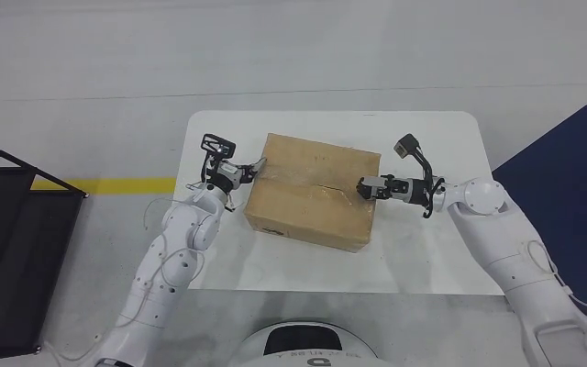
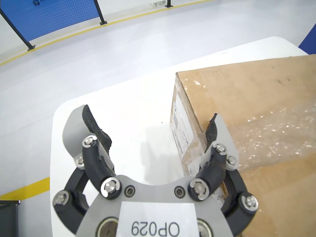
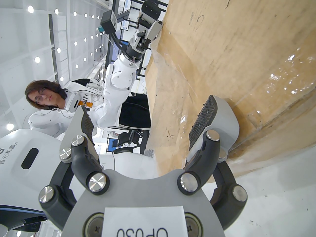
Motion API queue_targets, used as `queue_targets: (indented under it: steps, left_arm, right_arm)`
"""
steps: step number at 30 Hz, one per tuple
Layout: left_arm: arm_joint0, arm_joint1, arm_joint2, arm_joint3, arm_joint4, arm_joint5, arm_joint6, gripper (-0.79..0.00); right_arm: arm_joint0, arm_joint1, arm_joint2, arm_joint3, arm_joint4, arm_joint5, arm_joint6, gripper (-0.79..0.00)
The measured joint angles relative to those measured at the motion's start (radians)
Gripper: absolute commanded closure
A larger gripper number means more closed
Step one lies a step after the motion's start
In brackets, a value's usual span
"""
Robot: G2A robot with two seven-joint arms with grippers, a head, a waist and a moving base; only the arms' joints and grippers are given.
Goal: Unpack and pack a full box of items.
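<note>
A closed cardboard box (image 1: 312, 193), its seam covered with clear tape, sits in the middle of the white table (image 1: 431, 257). My left gripper (image 1: 249, 171) is at the box's left end. It stands open (image 2: 150, 110), one finger (image 2: 212, 127) against the upper edge of the box (image 2: 259, 104) by a paper label, the other over the table. My right gripper (image 1: 365, 187) is at the box's right end near the top seam. It is open (image 3: 147, 103), with one finger (image 3: 205, 117) lying against the cardboard (image 3: 222, 50). The left gripper (image 3: 150, 30) touches the left end.
The table has bare strips in front of, behind and on both sides of the box. A black rack (image 1: 27, 239) stands on the floor to the left, beside a yellow floor line (image 1: 110, 185). Blue barrier panels (image 2: 49, 10) stand far off.
</note>
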Motion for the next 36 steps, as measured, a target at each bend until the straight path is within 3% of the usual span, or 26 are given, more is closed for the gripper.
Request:
queue_targets:
  steps: [13, 23, 27, 36]
  left_arm:
    - [-0.008, -0.001, 0.005, 0.007, 0.011, -0.01, -0.01, -0.785]
    - [-0.011, 0.0, 0.004, 0.007, 0.023, -0.03, -0.019, -0.785]
    - [-0.016, 0.0, 0.008, 0.011, 0.03, -0.038, -0.021, -0.785]
    - [-0.026, -0.001, 0.015, 0.025, 0.04, -0.045, -0.024, -0.785]
  right_arm:
    - [-0.021, 0.002, 0.013, -0.027, -0.009, -0.005, -0.032, -0.785]
    - [-0.232, 0.053, 0.267, -0.159, 0.03, -0.117, -0.124, -0.785]
    - [-0.312, 0.066, 0.359, -0.197, -0.004, -0.095, -0.187, -0.785]
    - [-0.43, 0.082, 0.433, -0.316, -0.101, -0.104, -0.125, -0.785]
